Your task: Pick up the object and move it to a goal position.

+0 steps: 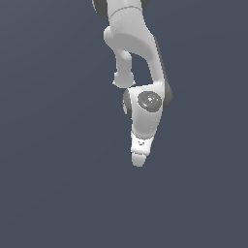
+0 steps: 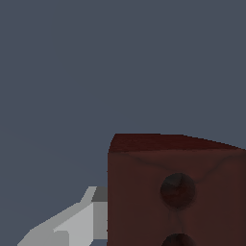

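In the wrist view the object [image 2: 178, 192], a dark red-brown block with two darker round spots on its near face, fills the lower part of the picture, very close to the camera. One light grey finger [image 2: 77, 221] lies against the block's side; the other finger is out of the picture. In the exterior view the white gripper [image 1: 138, 162] hangs at the end of the arm and points down over the plain grey-blue ground. The block is hidden there behind the hand. The gripper looks shut on the block.
The white arm [image 1: 138, 48] reaches down from the top of the exterior view. All around it is a flat grey-blue surface with no other objects, edges or goal mark in sight.
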{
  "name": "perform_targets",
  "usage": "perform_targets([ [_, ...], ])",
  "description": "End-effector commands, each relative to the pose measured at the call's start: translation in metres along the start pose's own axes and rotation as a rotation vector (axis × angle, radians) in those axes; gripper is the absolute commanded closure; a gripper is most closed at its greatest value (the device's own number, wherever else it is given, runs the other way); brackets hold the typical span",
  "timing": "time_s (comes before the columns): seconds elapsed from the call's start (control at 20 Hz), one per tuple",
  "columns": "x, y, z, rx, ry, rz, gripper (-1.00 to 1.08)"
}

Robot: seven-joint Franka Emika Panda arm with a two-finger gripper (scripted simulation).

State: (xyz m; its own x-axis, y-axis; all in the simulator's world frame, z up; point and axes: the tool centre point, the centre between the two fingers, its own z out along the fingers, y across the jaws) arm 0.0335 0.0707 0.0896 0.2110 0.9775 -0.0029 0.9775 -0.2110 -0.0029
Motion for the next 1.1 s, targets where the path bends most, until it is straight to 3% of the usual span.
perform_targets([
  [0.0, -0.002, -0.006, -0.023, -0.003, 0.0, 0.0, 1.08],
  [1.05, -0.023, -0.074, -0.255, -0.003, 0.002, -0.003, 1.08],
])
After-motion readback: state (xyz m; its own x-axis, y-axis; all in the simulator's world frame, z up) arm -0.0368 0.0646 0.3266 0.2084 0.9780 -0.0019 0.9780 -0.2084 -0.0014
